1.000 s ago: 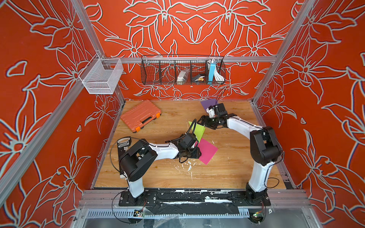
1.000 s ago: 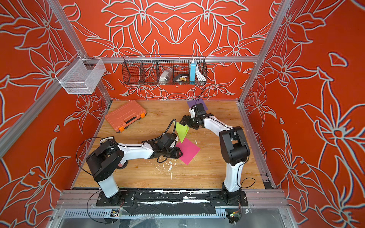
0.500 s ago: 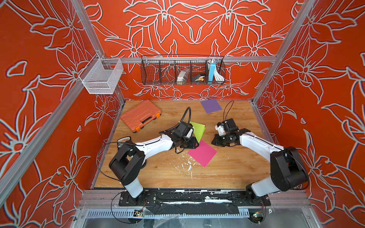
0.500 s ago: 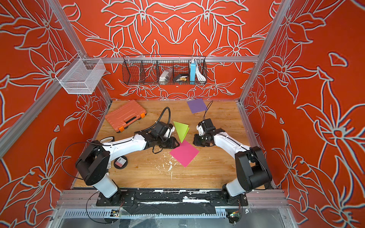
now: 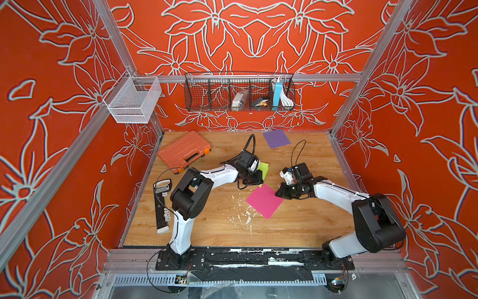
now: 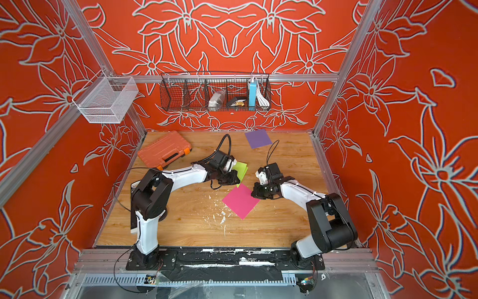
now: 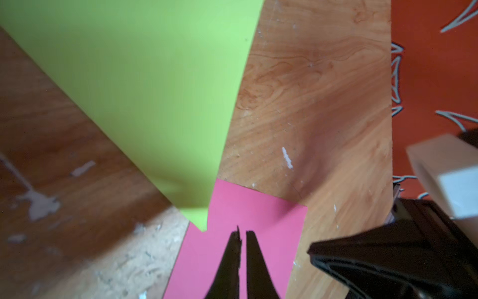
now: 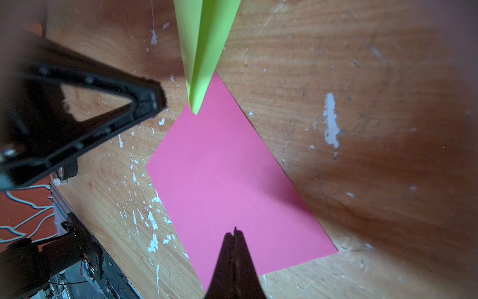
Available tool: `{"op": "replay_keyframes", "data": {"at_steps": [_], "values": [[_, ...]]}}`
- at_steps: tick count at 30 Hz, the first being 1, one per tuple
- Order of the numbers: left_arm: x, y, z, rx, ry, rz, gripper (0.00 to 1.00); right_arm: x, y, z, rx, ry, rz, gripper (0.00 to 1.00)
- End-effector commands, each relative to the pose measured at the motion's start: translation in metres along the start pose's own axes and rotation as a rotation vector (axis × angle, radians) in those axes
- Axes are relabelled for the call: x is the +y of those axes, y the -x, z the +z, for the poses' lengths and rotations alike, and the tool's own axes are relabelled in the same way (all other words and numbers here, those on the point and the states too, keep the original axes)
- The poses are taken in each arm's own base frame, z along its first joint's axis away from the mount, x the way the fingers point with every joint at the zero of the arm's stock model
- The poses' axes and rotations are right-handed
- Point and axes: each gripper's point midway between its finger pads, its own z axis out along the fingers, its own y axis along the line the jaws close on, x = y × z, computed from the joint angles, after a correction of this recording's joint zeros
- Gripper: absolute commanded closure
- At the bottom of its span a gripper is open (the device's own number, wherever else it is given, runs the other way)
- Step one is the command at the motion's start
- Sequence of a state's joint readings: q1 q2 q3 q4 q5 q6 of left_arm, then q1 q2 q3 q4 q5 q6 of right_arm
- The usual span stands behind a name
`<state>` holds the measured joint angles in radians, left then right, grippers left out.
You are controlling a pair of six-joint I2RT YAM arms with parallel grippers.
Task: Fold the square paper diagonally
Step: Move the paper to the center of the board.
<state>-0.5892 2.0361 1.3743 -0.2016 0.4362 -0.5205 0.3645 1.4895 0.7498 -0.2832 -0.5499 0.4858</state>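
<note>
A pink square paper (image 5: 263, 200) (image 6: 241, 200) lies flat on the wooden table, one corner pointing at the back wall. A folded green paper (image 5: 264, 168) (image 7: 144, 77) lies just behind it, its tip overlapping the pink far corner (image 8: 196, 103). My left gripper (image 5: 254, 180) (image 7: 241, 233) is shut with nothing in it, its tips over the pink paper's far corner. My right gripper (image 5: 279, 192) (image 8: 234, 233) is shut and empty, with its tips over the pink paper's (image 8: 222, 176) right corner. Whether either touches the sheet I cannot tell.
A purple paper (image 5: 276, 138) lies at the back. An orange tool case (image 5: 184, 152) sits at the back left, a black device (image 5: 162, 204) along the left edge. White flecks (image 5: 243, 214) dot the table. A wire basket (image 5: 239, 94) and a mesh bin (image 5: 132, 99) hang on the walls.
Both grippers have closed. The right arm swung from the back of the table forward to the pink paper's right corner. The left gripper moved back toward the green paper's tip.
</note>
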Motion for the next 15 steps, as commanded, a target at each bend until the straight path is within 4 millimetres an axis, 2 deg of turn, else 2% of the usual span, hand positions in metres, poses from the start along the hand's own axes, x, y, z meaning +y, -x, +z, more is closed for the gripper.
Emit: {"op": "replay_keyframes", "data": {"at_steps": [1,11,15], "values": [[0.006,0.016,0.005,-0.005,-0.016,-0.001,0.90,0.003,-0.003,0.005,-0.001,0.046,0.023,1.00],[0.040,0.048,0.027,-0.007,-0.012,-0.064,0.89,-0.002,-0.011,0.010,0.019,0.049,0.048,1.00],[0.062,0.061,0.033,-0.009,0.009,-0.102,0.89,-0.002,-0.009,0.014,0.035,0.052,0.050,1.00]]}}
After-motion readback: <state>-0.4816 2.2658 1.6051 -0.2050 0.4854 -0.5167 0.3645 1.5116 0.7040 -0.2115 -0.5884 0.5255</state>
